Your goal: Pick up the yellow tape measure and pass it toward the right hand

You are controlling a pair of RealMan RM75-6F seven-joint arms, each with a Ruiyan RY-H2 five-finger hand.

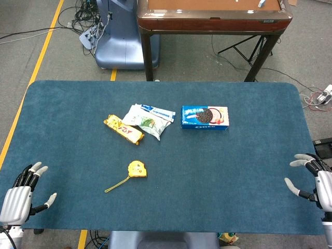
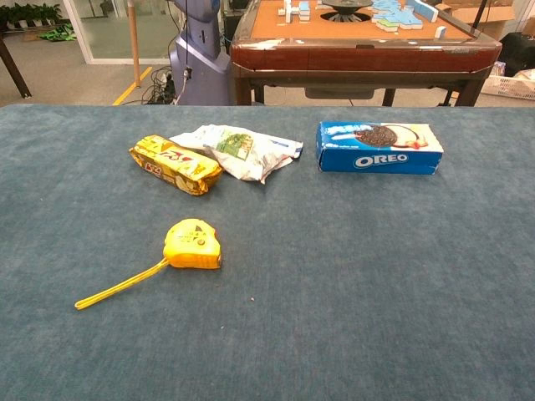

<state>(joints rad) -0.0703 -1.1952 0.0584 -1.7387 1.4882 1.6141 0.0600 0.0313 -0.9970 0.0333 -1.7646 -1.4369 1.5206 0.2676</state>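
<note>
Hovering at near-left edge, left robot hand (image 1: 21, 194) empty, fingers spread; right robot hand (image 1: 315, 179) same at near-right edge. Yellow tape measure (image 1: 137, 169) lies mid-surface (image 1: 233, 171), left of centre, well apart from both. Strap trails toward near-left; long axis runs w/ it. Risk: fingers snag strap, case swings or drops during pass.

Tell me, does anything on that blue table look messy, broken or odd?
Little stands out. The yellow tape measure has a yellow strap trailing loose across the cloth, and the white snack bag looks crumpled, overlapping the yellow snack pack. The Oreo box looks intact. Nothing spilled.
</note>
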